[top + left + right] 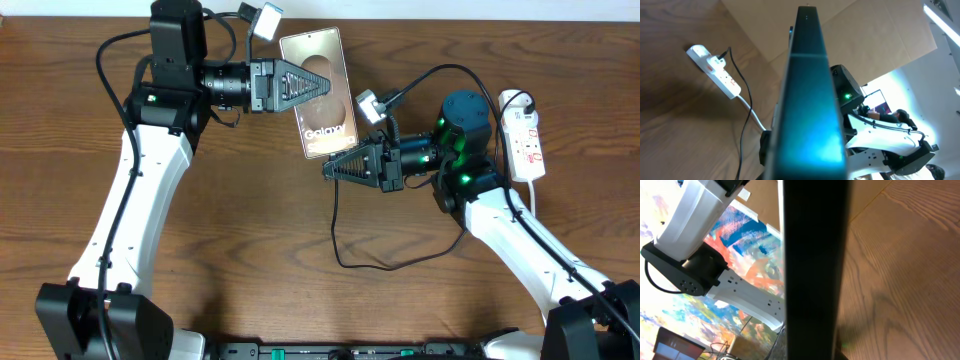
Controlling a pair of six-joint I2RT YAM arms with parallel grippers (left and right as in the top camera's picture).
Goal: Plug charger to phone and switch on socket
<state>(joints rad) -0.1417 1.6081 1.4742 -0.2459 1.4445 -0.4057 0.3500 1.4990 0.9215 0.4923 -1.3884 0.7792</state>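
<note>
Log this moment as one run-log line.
left gripper: holding phone | right gripper: at phone's lower edge, grip unclear | charger: trails below | socket: untouched

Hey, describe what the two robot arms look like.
The left arm and right arm have white curved shells with black joints and bases. Both end in black ribbed triangular jaws. Joints glow with green lights; the right has a teal cap. Off each wrist loop black cables.

Phone (322, 92): bronze-grey gloss, dark oval, white "Galaxy" lettering; edge reads teal in left wrist view. Socket (526, 140): white, red marks, white cord. Charger (345, 245): thin black cable. Left claw (335, 85), right claw (328, 170): black. Left arm (140, 190), right arm (520, 235): white shells, black joints, green LEDs. Desk (250, 230): brown wood grain.
</note>
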